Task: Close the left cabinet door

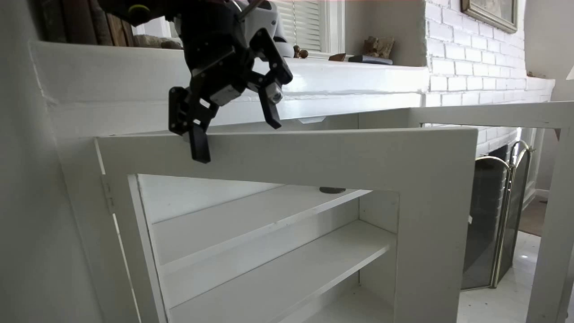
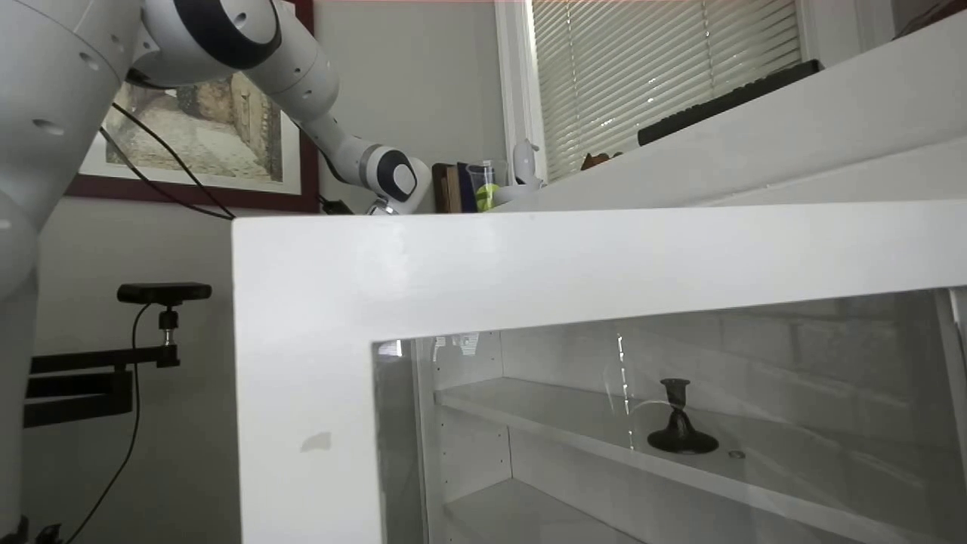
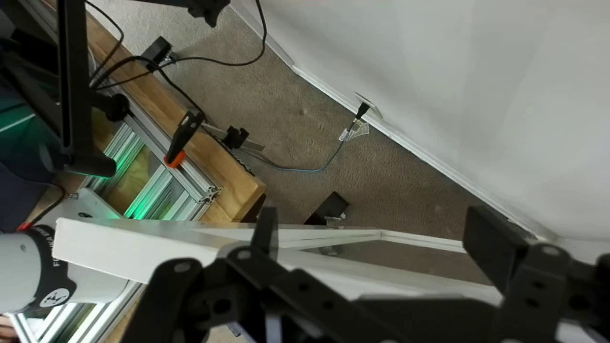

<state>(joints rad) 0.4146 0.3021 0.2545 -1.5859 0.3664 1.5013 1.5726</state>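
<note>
The left cabinet door [image 1: 305, 154], a white frame with a glass panel, stands swung open from its hinge at the left in an exterior view. I cannot make out its knob. My gripper [image 1: 236, 135] is open and empty at the door's top edge, towards the hinge side. One finger hangs in front of the top rail; the other is higher, near the cabinet opening. In the wrist view the left door [image 3: 138, 252] runs below both fingers of the open gripper [image 3: 369, 228]. Whether a finger touches it I cannot tell.
The right cabinet door [image 1: 554, 193] also stands open; it seems to fill the foreground [image 2: 453, 272] and hide my gripper there. A black fireplace screen [image 1: 486, 220] stands beyond. A white ledge [image 1: 341, 78] runs above the cabinet. A wall [image 1: 31, 202] is close at the hinge side.
</note>
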